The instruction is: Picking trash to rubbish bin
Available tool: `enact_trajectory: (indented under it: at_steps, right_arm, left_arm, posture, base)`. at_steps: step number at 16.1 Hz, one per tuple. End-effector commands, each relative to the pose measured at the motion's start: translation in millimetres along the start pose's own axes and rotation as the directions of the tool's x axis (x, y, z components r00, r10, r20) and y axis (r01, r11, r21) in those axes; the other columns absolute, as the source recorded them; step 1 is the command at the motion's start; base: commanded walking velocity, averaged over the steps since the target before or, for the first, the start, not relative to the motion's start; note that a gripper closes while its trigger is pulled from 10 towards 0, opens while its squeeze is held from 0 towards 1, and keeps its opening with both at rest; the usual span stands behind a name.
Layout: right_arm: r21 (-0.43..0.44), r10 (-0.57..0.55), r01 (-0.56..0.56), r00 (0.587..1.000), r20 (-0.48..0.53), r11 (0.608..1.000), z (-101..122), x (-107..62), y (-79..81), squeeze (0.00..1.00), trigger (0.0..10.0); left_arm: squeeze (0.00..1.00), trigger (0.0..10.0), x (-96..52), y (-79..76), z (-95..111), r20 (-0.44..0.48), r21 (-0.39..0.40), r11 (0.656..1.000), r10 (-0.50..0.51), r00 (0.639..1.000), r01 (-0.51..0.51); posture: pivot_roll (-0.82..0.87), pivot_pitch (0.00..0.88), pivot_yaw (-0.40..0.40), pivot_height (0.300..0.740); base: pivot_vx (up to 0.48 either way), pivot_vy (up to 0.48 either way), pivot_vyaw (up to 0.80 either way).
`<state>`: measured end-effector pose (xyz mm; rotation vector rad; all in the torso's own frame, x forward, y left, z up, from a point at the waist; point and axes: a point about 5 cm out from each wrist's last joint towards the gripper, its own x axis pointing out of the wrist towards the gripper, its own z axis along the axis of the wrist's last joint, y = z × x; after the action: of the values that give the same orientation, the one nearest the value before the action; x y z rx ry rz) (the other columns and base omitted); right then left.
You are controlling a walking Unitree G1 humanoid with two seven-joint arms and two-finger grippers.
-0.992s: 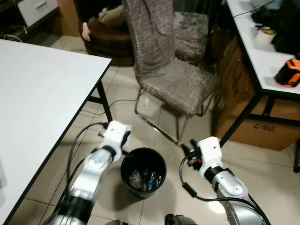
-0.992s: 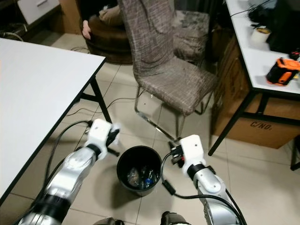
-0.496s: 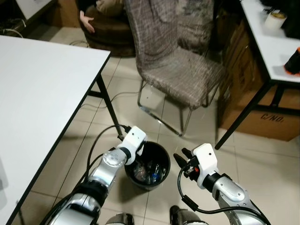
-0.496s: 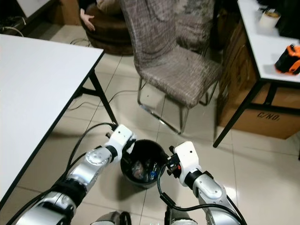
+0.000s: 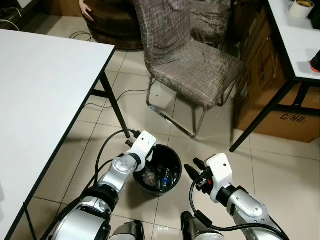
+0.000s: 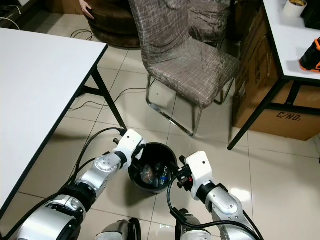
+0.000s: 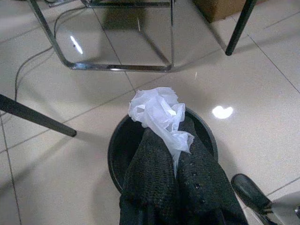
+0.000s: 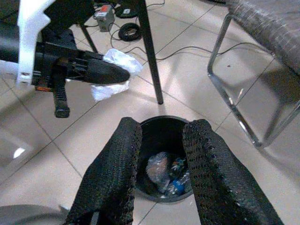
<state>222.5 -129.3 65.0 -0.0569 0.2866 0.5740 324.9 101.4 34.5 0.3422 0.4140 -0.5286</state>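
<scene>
A round black rubbish bin (image 5: pixel 159 167) stands on the tiled floor with several bits of trash inside. My left gripper (image 7: pixel 171 136) is shut on a crumpled white piece of trash (image 7: pixel 159 115) and hangs over the bin's left rim (image 7: pixel 117 140). From the right wrist view, that left gripper (image 8: pixel 112 72) holds the white trash (image 8: pixel 117 61) beside the table leg, above the bin (image 8: pixel 161 119). My right gripper (image 8: pixel 164 126) is open and empty just right of the bin, and its fingers (image 5: pixel 191 167) point at the rim.
A white table (image 5: pixel 40 85) with a black leg (image 5: pixel 112 105) is on the left. A grey fabric chair (image 5: pixel 185 60) on a chrome frame stands behind the bin. A cardboard box (image 5: pixel 285 120) sits under the right table (image 5: pixel 300 40). Cables lie on the floor.
My left gripper has moved from beside the bin to over its left rim, carrying the white trash. The right gripper stays by the bin's right side. The camera has shifted.
</scene>
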Motion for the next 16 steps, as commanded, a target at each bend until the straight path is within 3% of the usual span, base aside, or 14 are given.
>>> enact_trajectory:
  at_steps: [1, 11, 12, 13, 16]
  right_arm:
    - [0.016, 0.035, -0.035, 0.999, 0.001, 0.999, 0.1, -1.9, 5.5, 0.00, 10.0]
    - [0.000, 0.063, -0.063, 0.997, 0.040, 0.998, 6.9, -2.6, 9.4, 0.00, 10.0]
    - [-0.001, 0.063, -0.063, 0.997, 0.041, 0.998, 7.1, -2.7, 9.1, 0.00, 10.0]
    - [0.000, 0.062, -0.062, 0.997, 0.043, 0.998, 7.2, -2.8, 8.9, 0.00, 10.0]
    - [-0.001, 0.057, -0.057, 0.997, 0.046, 0.998, 7.5, -3.1, 8.0, 0.00, 10.0]
  left_arm:
    - [0.00, 10.0, 0.2, 0.7, -1.0, -0.001, -0.008, 1.000, 0.012, 1.000, -0.012]
    - [0.00, 10.0, 3.3, 0.1, 5.4, 0.026, -0.002, 0.999, 0.036, 0.999, -0.036]
    - [0.56, 10.0, 3.6, -0.8, 6.1, 0.030, -0.008, 1.000, 0.029, 0.999, -0.029]
    - [1.00, 10.0, 3.9, -1.3, 6.6, 0.034, -0.018, 0.999, 0.028, 0.999, -0.027]
    - [1.00, 10.0, 4.6, -4.0, 7.8, 0.041, -0.029, 0.999, 0.013, 0.999, -0.012]
  posture:
    - [-0.11, 0.252, 0.054, 0.740]
    - [-0.11, 0.257, 0.049, 0.740]
    - [-0.11, 0.258, 0.048, 0.740]
    - [-0.11, 0.258, 0.048, 0.740]
    - [-0.11, 0.257, 0.049, 0.740]
  base:
    - [0.000, 0.000, 0.00]
    - [0.000, 0.000, 0.00]
    - [0.000, 0.000, 0.00]
    - [0.000, 0.000, 0.00]
    - [0.000, 0.000, 0.00]
